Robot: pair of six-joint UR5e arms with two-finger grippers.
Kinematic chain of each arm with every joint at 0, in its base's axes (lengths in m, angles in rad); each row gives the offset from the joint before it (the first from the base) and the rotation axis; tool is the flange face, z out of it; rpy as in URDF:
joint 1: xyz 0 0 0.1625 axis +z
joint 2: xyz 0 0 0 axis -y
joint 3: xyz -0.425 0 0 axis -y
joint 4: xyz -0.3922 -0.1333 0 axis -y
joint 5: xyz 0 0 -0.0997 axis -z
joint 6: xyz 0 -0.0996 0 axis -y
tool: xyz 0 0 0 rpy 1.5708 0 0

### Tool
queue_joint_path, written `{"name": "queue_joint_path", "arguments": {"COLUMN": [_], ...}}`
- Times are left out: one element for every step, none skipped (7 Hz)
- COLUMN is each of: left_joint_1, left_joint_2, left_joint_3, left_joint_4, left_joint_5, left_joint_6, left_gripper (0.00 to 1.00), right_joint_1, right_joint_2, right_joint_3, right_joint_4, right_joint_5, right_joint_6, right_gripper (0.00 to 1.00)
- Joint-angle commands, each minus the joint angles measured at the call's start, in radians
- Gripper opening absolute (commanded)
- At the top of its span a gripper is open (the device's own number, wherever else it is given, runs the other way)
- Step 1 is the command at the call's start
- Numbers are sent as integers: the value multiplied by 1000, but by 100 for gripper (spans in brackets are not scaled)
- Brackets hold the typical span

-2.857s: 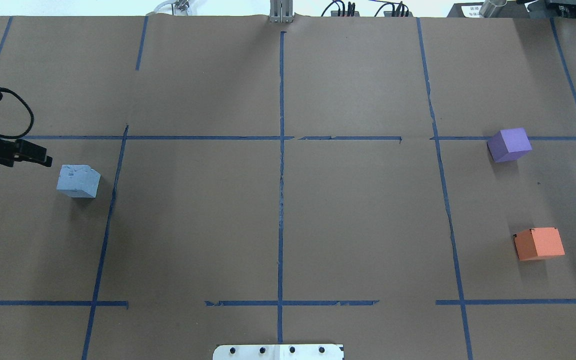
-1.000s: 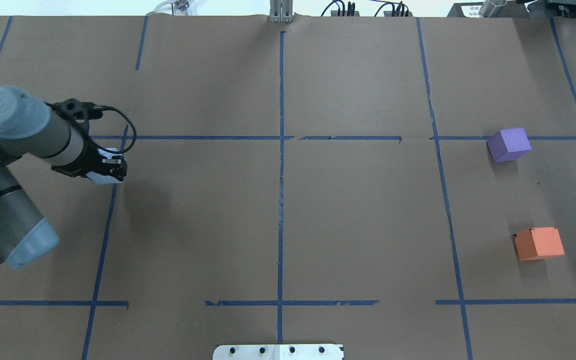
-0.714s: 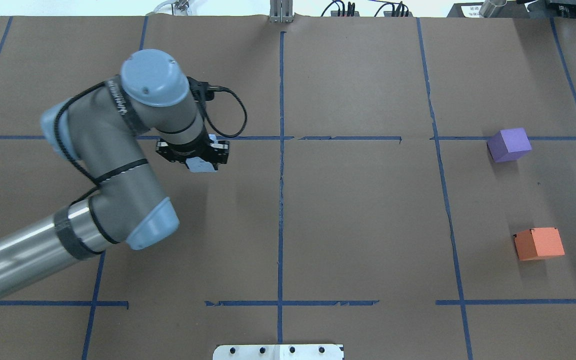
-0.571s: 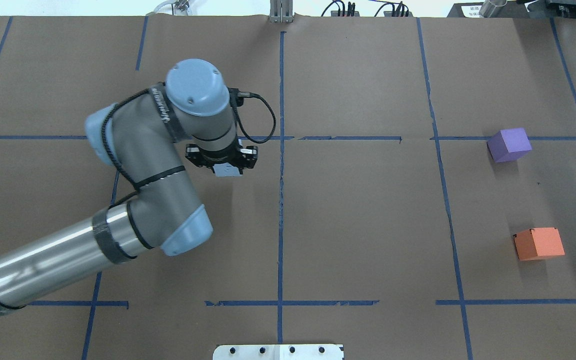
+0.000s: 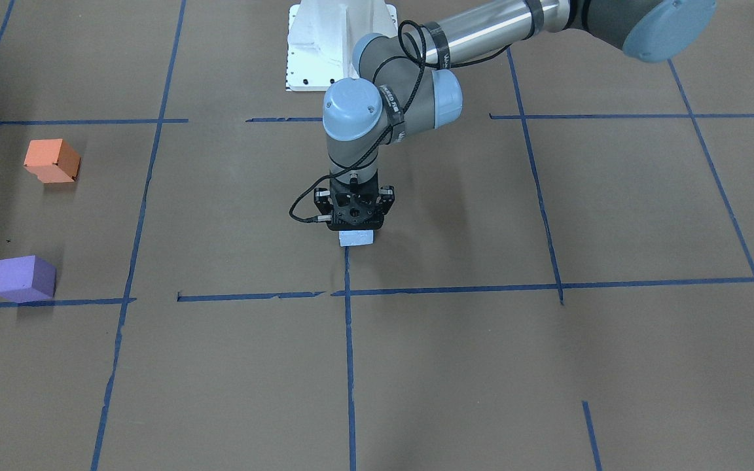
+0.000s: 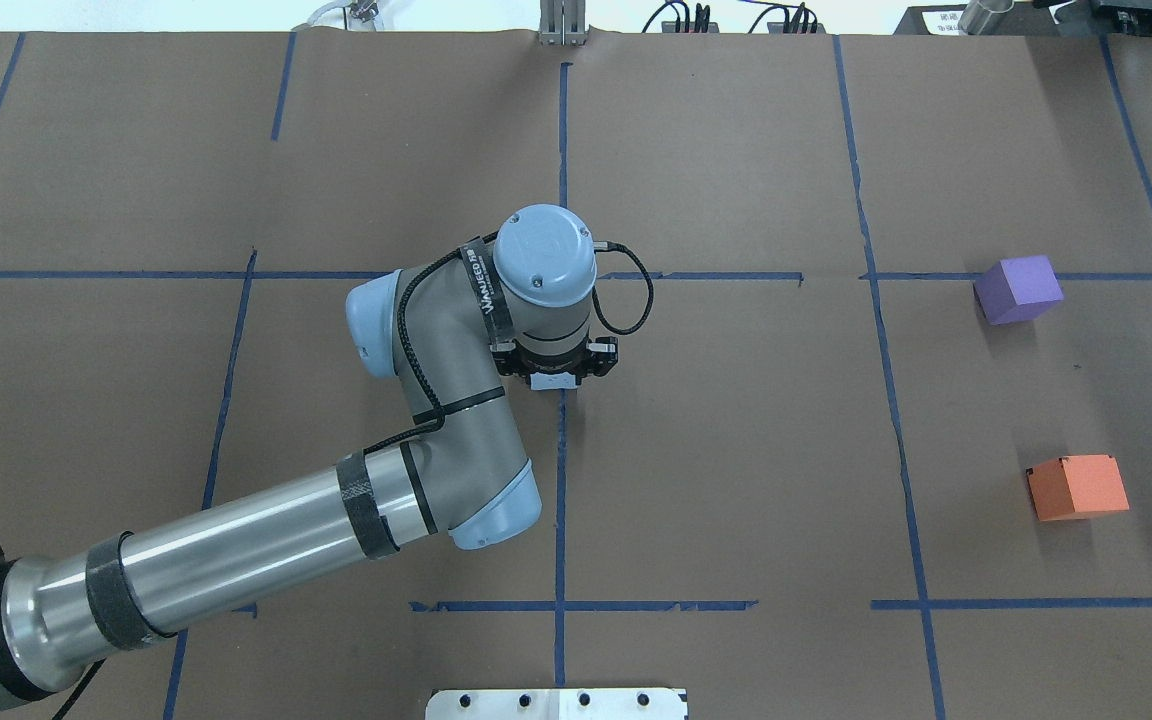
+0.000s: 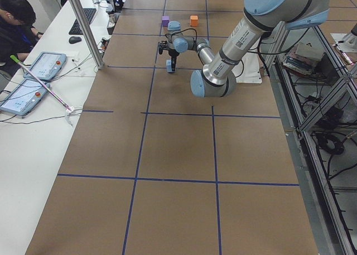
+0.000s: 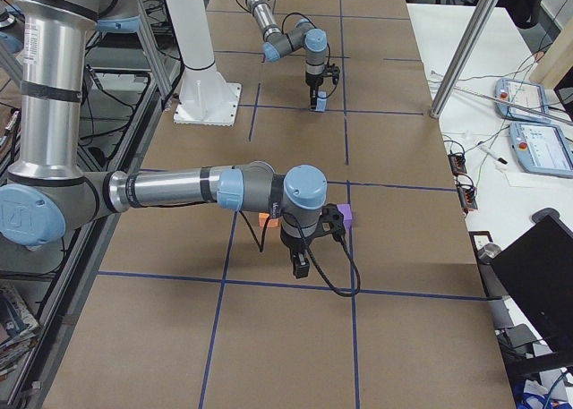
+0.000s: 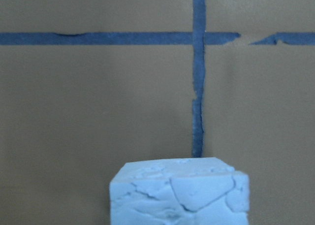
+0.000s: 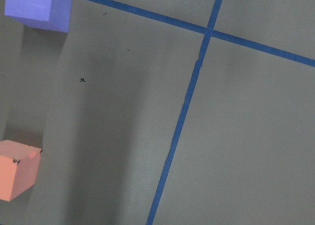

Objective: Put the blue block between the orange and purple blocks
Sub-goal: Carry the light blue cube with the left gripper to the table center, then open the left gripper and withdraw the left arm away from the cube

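Now the left claw (image 6: pixel 558 376) points straight down over the middle of the surface (image 6: pixel 736 450), which is covered with brown paper and divided by lines of blue tape (image 6: pixel 561 500). Its two fingers are pinching the blue block (image 6: pixel 553 381) from both sides. From the front camera the block (image 5: pixel 357 238) shows just under the black body of the claw (image 5: pixel 356 230). It sits over the centre tape line, a little nearer to the robot than the crossing with the far line. Whether the block touches the paper or hangs slightly above it, I cannot tell for sure. In the left wrist camera the pale, cracked top of the block (image 9: pixel 179 195) fills the lower edge, with the tape crossing beyond it.

The purple block (image 6: pixel 1018 289) and the orange block (image 6: pixel 1078 487) stand on the right part of the surface, well apart from the blue one. The purple one is farther from the robot and touches a tape line. The orange one is nearer to the robot, and bare paper lies between the two. The right wrist camera looks down on both of them, purple (image 10: pixel 37 8) and orange (image 10: pixel 17 176).

The right claw (image 8: pixel 302 264) shows only in the side camera, well above the surface near these two blocks. If it is spread or pressed together, I cannot tell.
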Motion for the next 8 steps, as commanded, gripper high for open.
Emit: {"name": "queue_joint_path", "arguments": {"left_joint_1": [-5,-56,-131,-195,-256,-338,-411,-506], "left_joint_2": [-3,4,38,106,208,297,395,496], "left_joint_3": [-13,-62,-132,-233,-355,-428,-468,-495], "left_joint_4": [4,16,68,125,218,269,269,262], "left_joint_5": [-3,-24,-132,-188,-199,-205,-228,-265], "left_joint_6": [-3,0,7,104,260,421,556,746], "left_gripper": [100,100,100,100,100,100,100,100], "right_joint_1": [0,0,0,0,-1,-2,-18,-64], "right_joint_2": [0,2,3,6,12,23,47,70], "right_joint_3": [1,3,3,3,5,5,14,43], "right_joint_4": [0,0,0,0,0,0,2,2], "right_joint_5": [1,1,1,1,16,57,67,67], "right_joint_6": [0,0,0,0,2,3,56,142], "right_gripper": [100,100,100,100,100,100,100,100]}}
